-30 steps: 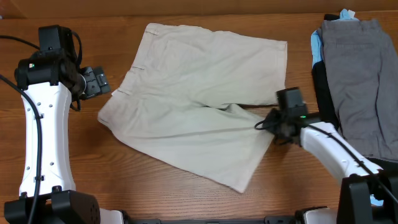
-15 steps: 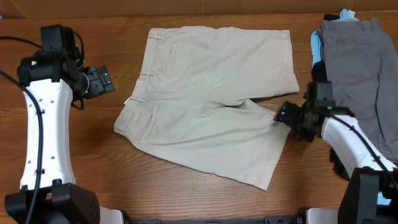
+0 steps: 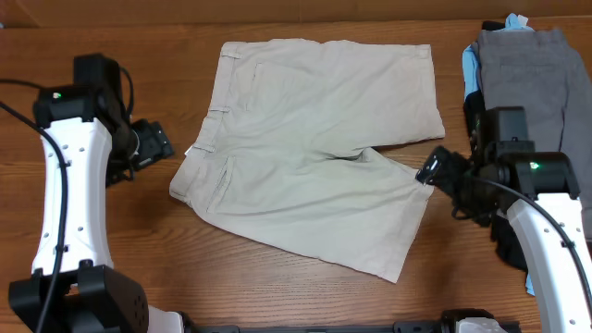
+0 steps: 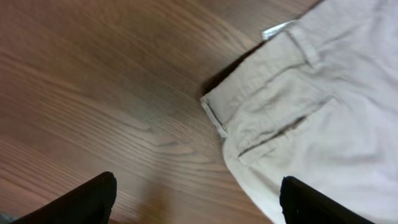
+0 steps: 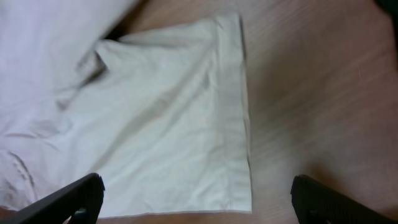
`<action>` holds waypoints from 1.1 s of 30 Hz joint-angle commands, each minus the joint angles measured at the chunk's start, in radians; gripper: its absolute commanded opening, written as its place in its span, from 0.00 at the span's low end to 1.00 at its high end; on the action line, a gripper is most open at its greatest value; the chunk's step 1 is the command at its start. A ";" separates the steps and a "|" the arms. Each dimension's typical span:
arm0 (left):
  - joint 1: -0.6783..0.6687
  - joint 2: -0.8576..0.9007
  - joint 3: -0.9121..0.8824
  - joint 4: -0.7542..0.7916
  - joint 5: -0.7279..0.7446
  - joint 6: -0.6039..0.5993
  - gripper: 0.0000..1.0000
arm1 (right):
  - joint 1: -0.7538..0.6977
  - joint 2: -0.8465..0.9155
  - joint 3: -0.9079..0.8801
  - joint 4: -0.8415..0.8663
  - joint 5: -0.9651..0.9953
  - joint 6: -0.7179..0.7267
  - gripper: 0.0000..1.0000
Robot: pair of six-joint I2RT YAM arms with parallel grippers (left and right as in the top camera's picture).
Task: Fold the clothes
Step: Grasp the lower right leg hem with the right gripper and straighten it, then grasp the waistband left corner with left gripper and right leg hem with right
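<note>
The pale beige shorts [image 3: 314,148] lie spread flat mid-table, waistband to the left, legs to the right. My left gripper [image 3: 165,146] hovers open just left of the waistband's near corner. In the left wrist view that corner with its belt loop [image 4: 292,112] lies ahead of the gripper [image 4: 199,199], and nothing sits between the fingers. My right gripper [image 3: 429,173] stands open beside the near leg's hem. The right wrist view has the hem [image 5: 233,112] under the gripper [image 5: 199,202], ungripped.
A pile of other clothes sits at the right edge: grey shorts [image 3: 536,92] on top, with light-blue [image 3: 471,69] and black [image 3: 475,125] garments under them, close behind my right arm. Bare wooden table [image 3: 277,287] shows around the beige shorts.
The right gripper dragged the beige shorts rightward, let go of the leg, opened and backed off right. The left arm shifted nearer the waistband's near corner.
</note>
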 commanded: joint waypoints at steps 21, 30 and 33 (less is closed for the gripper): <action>-0.027 0.013 -0.642 0.720 0.071 -0.397 0.62 | 0.103 0.001 -0.253 0.116 -0.001 0.223 0.98; -0.027 0.014 -0.700 0.834 0.070 -0.397 0.04 | 0.109 0.000 -0.325 0.143 -0.005 0.290 0.89; -0.027 0.014 -0.700 0.838 0.070 -0.402 0.04 | 0.147 0.000 -0.378 0.179 -0.024 0.349 0.87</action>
